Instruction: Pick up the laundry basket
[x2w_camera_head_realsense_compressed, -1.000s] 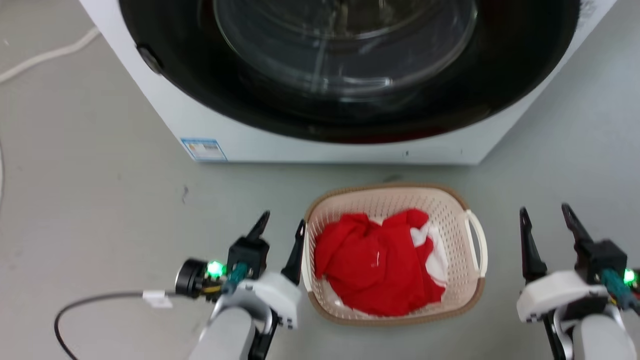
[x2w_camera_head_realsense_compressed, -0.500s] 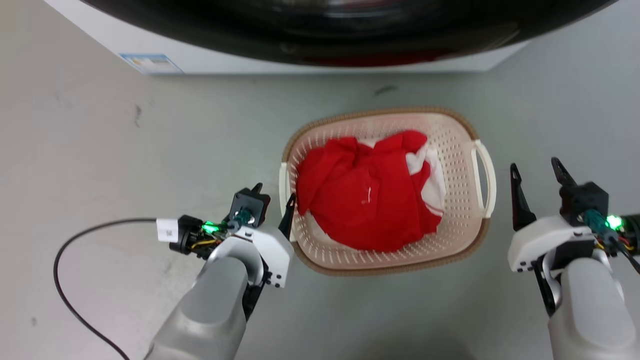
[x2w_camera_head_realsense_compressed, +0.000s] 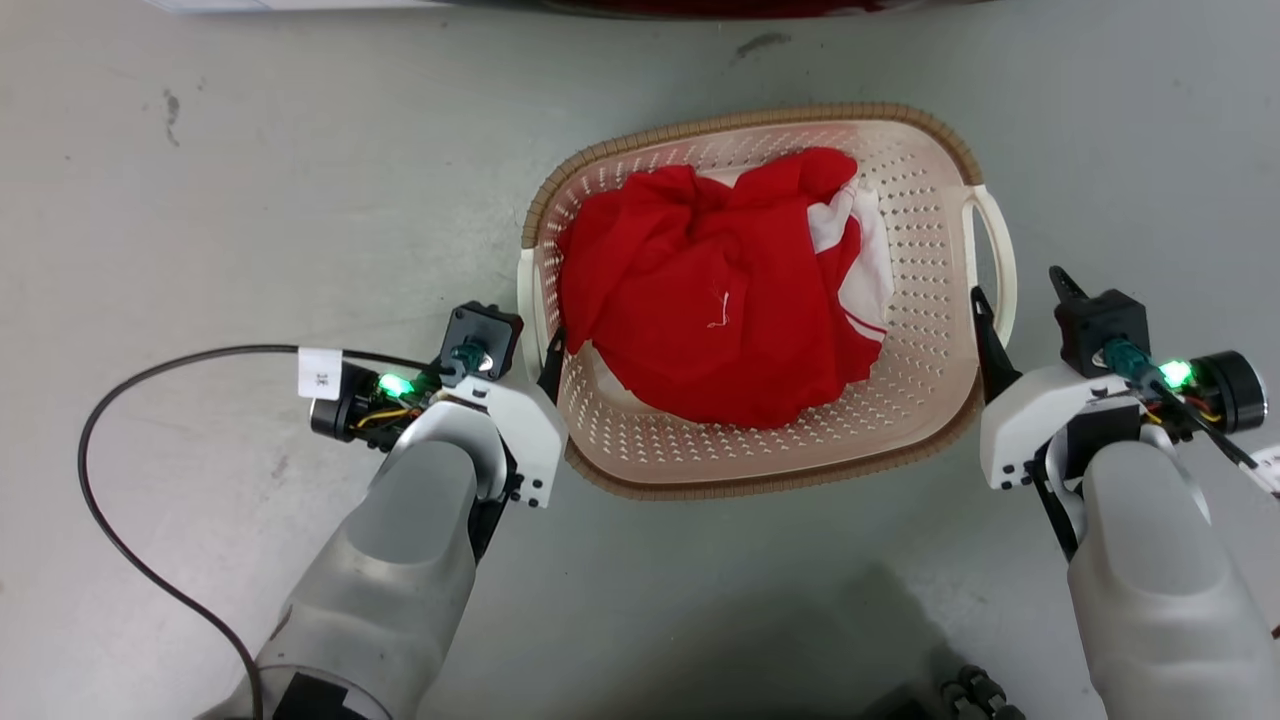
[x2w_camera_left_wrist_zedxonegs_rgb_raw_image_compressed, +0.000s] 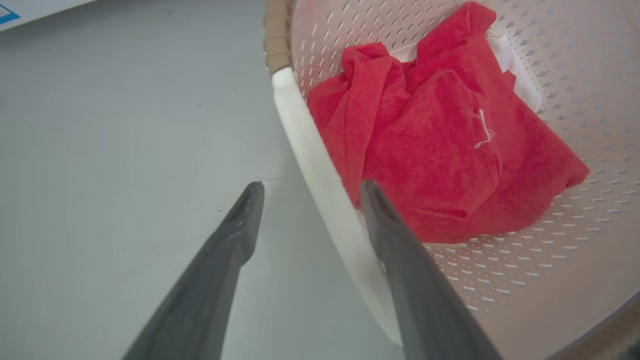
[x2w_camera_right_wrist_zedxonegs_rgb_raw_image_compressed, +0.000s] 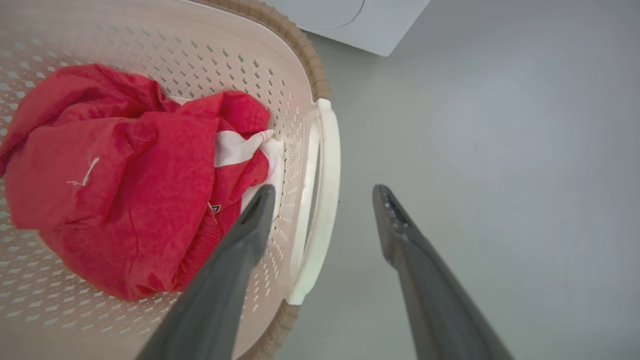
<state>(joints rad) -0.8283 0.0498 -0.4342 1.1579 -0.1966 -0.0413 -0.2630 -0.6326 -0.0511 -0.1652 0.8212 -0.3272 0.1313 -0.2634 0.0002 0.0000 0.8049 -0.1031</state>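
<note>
The step in hand is, I judge, seating both grippers over the 2 handles before any lift. The basket (x2w_camera_head_realsense_compressed: 760, 118) sits on the floor (x2w_camera_head_realsense_compressed: 250, 150) between the arms, with a red cloth (x2w_camera_head_realsense_compressed: 720, 290) inside. To do it well, each handle should lie deep between the fingers, then both grippers should close together and rise level so the load does not tip.

The left gripper (x2w_camera_left_wrist_zedxonegs_rgb_raw_image_compressed: 311, 186) is wide open and grips nothing. It straddles the left handle (x2w_camera_left_wrist_zedxonegs_rgb_raw_image_compressed: 310, 150), 1 finger outside and 1 inside by the cloth; contact is unclear. The right gripper (x2w_camera_right_wrist_zedxonegs_rgb_raw_image_compressed: 325, 190) is equally open and empty, straddling the right handle (x2w_camera_right_wrist_zedxonegs_rgb_raw_image_compressed: 327, 165).
</note>
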